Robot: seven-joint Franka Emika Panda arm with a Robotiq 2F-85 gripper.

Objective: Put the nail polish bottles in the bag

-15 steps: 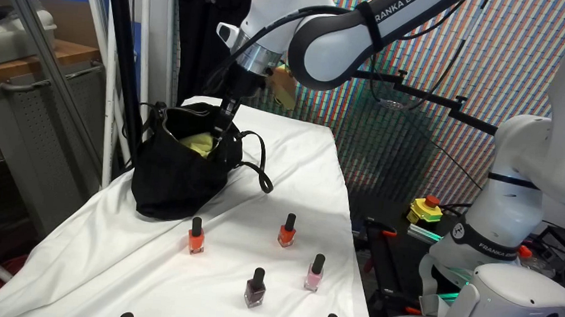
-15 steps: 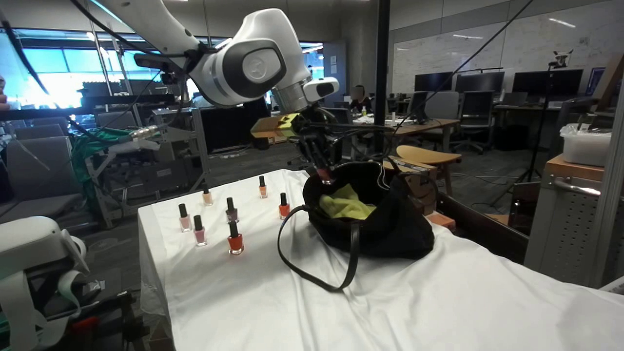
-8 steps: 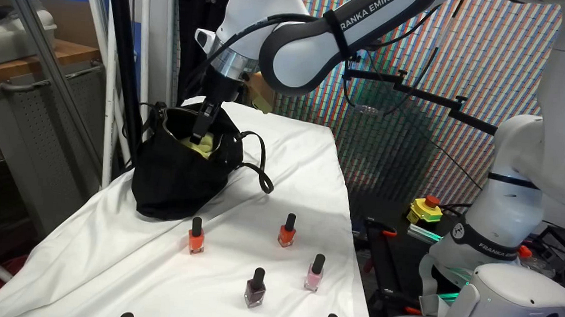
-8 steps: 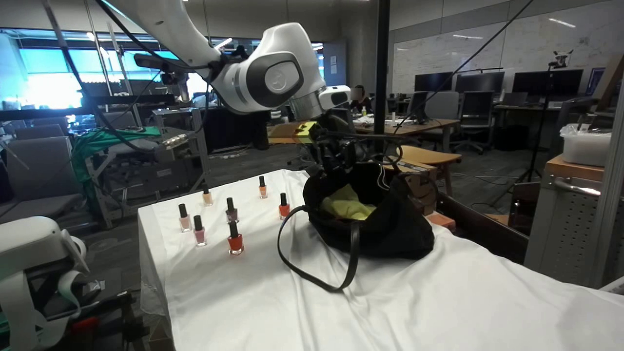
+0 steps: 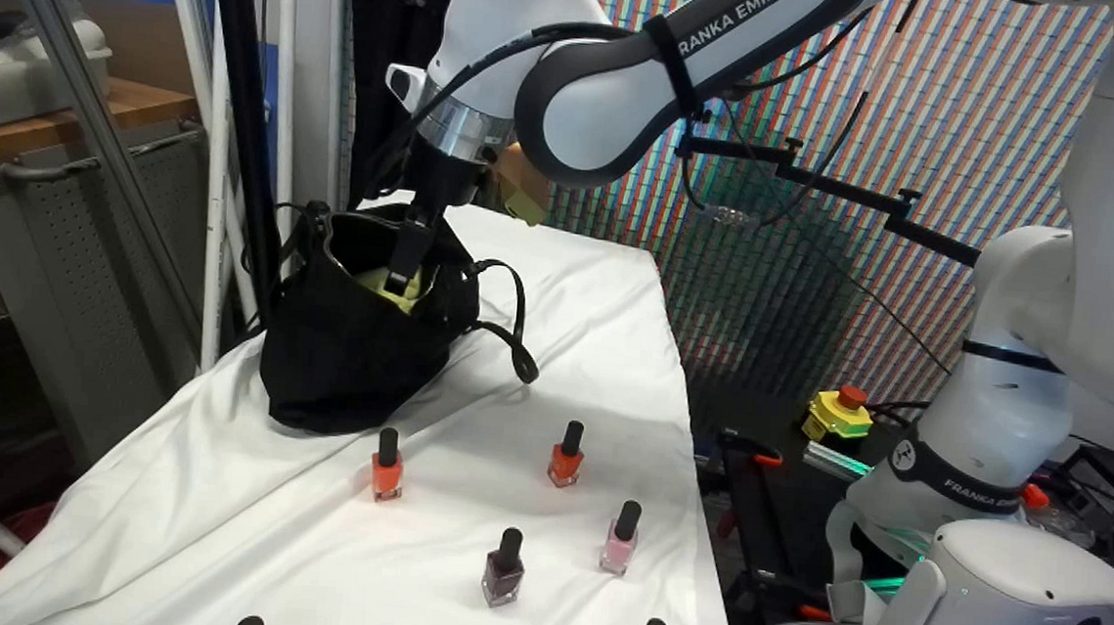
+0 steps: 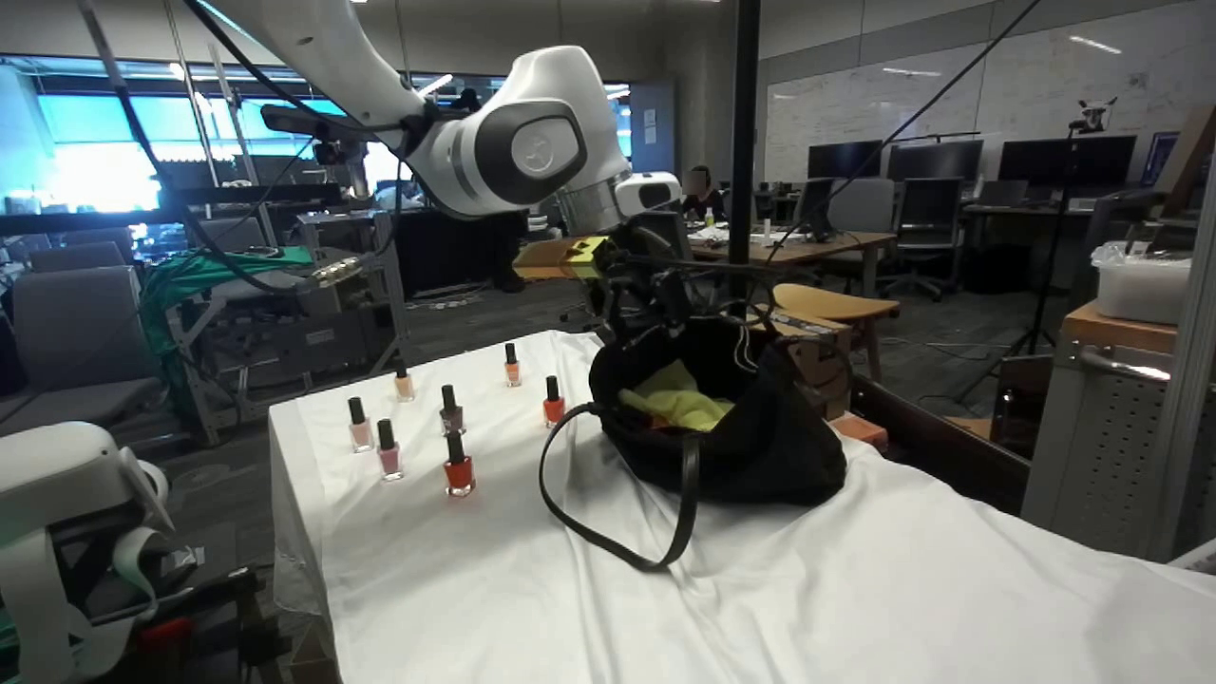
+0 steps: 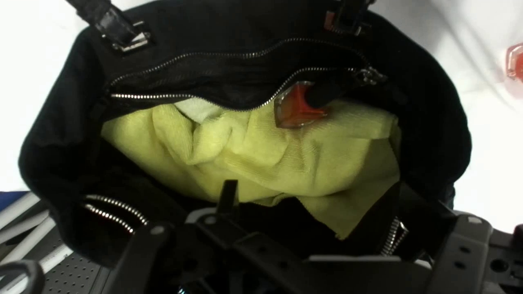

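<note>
The black two-fingered gripper (image 5: 400, 279) hangs at the mouth of the soft black fabric bag (image 5: 348, 357), its fingers spread well apart with nothing held. Below it, on the crumpled yellow-green cloth (image 7: 253, 151) inside, lies a small red glass nail polish bottle (image 7: 293, 108) with a black cap. Well clear of the gripper, seven more black-capped red, orange, pink and dark bottles (image 6: 460, 473) stand upright on the white-draped bench (image 6: 855, 589).

Beyond jaws: nail polish bottle (image 7: 296, 108) is showing red, cloth (image 7: 261, 153) under it yellow-green; bag (image 7: 245, 24) around both, black.
</note>
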